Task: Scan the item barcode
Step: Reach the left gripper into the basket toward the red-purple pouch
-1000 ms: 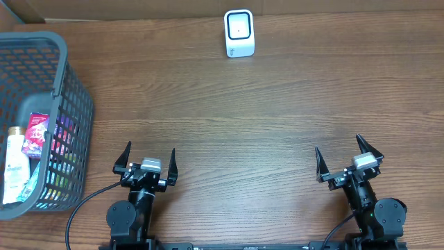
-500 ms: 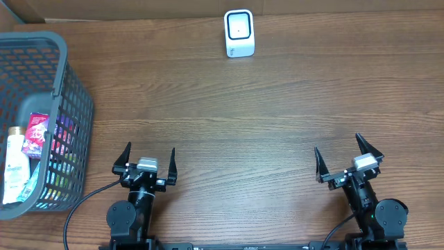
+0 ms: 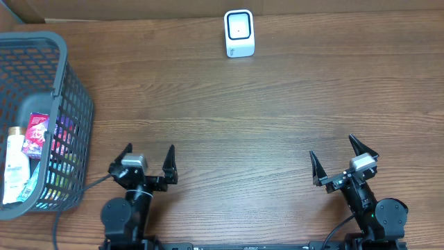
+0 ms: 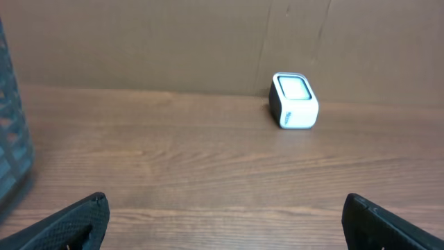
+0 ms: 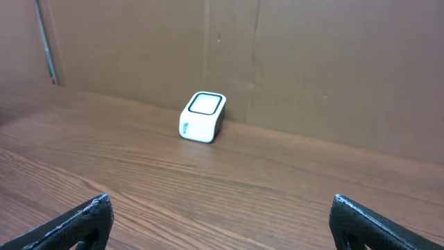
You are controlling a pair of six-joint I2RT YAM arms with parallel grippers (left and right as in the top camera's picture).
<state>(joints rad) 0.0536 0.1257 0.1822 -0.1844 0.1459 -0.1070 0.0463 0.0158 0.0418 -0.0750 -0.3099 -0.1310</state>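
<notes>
Overhead | boxy white scanner (image 3: 239, 32) | grey lattice basket (image 3: 61, 66) | left fingers (image 3: 170, 158) apart | right fingers (image 3: 314, 167) apart

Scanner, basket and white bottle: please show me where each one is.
scanner (image 3: 239, 31): overhead view, its front window.
basket (image 3: 35, 39): overhead view, its far rim.
white bottle (image 3: 14, 172): overhead view, its body, inside the basket.
</notes>
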